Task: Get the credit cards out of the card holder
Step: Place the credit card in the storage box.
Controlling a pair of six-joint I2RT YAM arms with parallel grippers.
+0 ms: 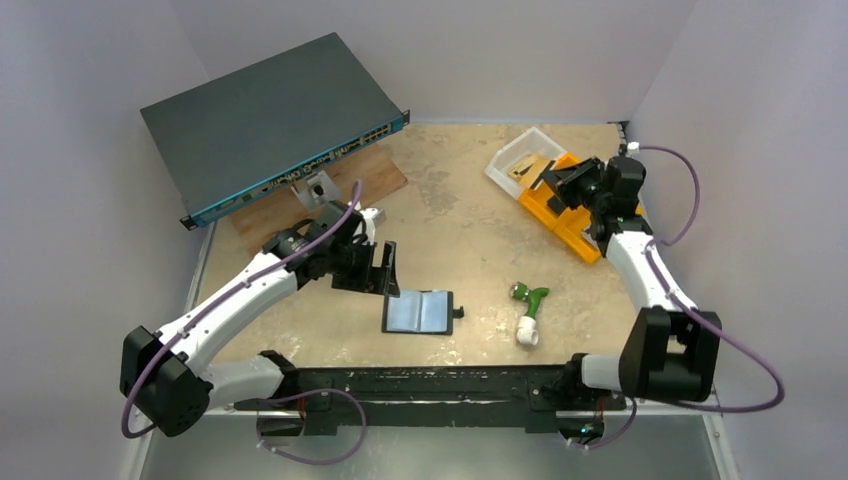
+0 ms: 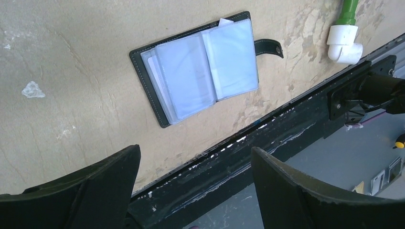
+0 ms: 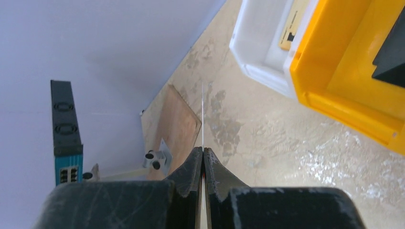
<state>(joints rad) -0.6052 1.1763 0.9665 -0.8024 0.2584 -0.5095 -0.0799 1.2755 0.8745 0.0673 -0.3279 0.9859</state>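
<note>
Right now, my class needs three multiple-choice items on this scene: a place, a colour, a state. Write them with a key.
1. The card holder lies: A close to the arm bases; B by the far wall; C in the right corner.
2. The pipe fitting is: A red; B green and white; C blue.
3. The right gripper has its jaws: A wide apart; B shut on a credit card; C out of view.
Key: A, the top view shows it just ahead of the bases; B, green stem, white elbow; B, the card's edge sticks out between closed jaws.
</note>
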